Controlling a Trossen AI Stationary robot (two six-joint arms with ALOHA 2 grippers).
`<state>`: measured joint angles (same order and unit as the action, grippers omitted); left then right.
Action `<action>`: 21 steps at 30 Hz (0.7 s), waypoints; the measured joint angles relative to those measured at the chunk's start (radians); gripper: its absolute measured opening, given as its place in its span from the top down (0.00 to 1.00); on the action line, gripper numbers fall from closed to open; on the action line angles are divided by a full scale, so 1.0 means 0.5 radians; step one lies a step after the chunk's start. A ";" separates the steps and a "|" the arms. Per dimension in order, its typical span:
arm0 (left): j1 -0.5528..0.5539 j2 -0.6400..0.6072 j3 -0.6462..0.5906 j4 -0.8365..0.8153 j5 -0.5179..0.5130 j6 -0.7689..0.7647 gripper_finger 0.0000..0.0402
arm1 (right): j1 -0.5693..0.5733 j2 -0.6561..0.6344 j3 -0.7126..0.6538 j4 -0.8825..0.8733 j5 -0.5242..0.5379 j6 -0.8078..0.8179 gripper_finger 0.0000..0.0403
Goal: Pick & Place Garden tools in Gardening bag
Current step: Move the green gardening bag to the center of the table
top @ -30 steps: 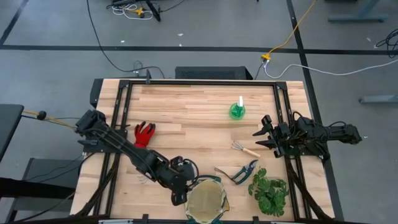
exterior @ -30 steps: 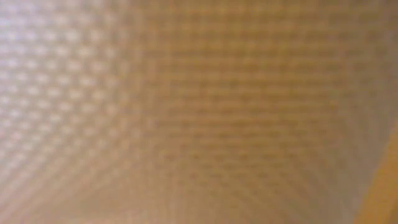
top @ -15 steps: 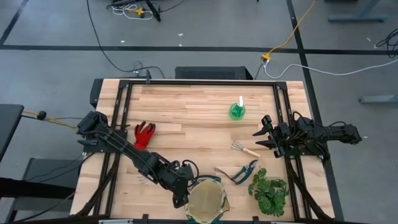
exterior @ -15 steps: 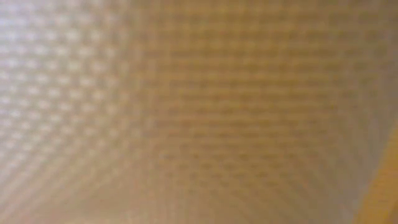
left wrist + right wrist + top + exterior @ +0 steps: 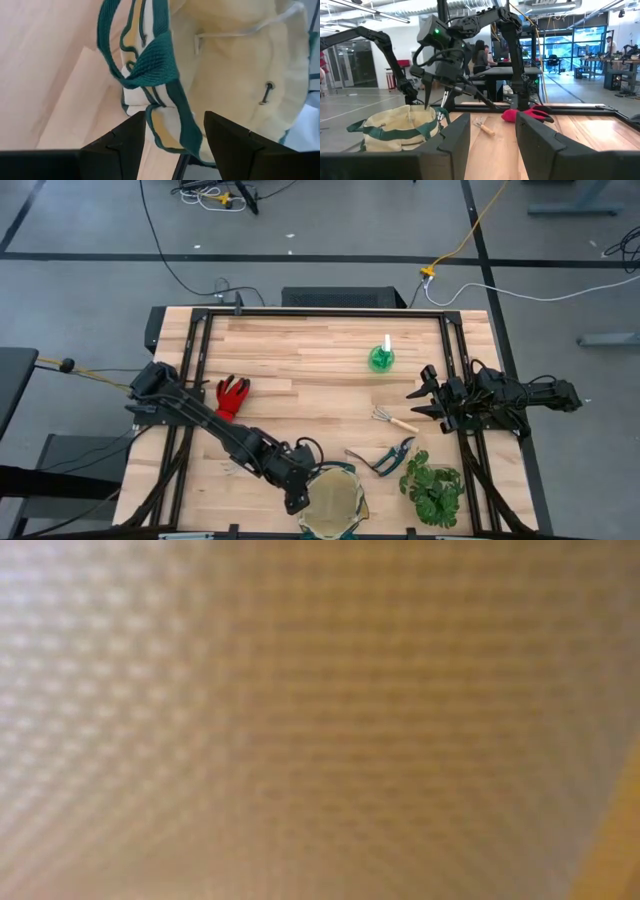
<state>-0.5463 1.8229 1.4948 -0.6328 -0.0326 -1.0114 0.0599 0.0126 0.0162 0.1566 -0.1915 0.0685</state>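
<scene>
The left gripper (image 5: 172, 132), fingers parted, hangs over the tan, green-trimmed fabric gardening bag's (image 5: 332, 502) rim, likely for dropping a tool. The right gripper (image 5: 418, 406) waits open at the wooden surface's (image 5: 310, 355) edge.

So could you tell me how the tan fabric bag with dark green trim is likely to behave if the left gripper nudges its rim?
The tan fabric bag with dark green trim looks soft: its green loop handle droops and folds, so the rim would probably buckle rather than push back. It seems light, so it may slide on the smooth wooden table. The left gripper sits open at the rim.
</scene>
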 joint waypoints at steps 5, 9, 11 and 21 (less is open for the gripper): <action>0.018 0.039 0.000 -0.006 0.022 -0.001 0.48 | 0.000 0.000 0.000 -0.001 0.000 0.000 0.60; 0.032 0.058 -0.001 -0.009 0.044 -0.002 0.48 | 0.000 0.000 0.001 -0.003 0.000 0.000 0.60; 0.035 0.059 -0.001 -0.006 0.043 -0.012 0.48 | 0.000 0.000 0.000 -0.003 0.000 0.000 0.60; 0.036 0.059 -0.001 -0.013 0.045 -0.039 0.50 | 0.000 0.000 0.000 -0.005 0.000 0.001 0.60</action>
<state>-0.5282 1.8523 1.4944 -0.6392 -0.0101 -1.0310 0.0601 0.0124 0.0162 0.1543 -0.1917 0.0688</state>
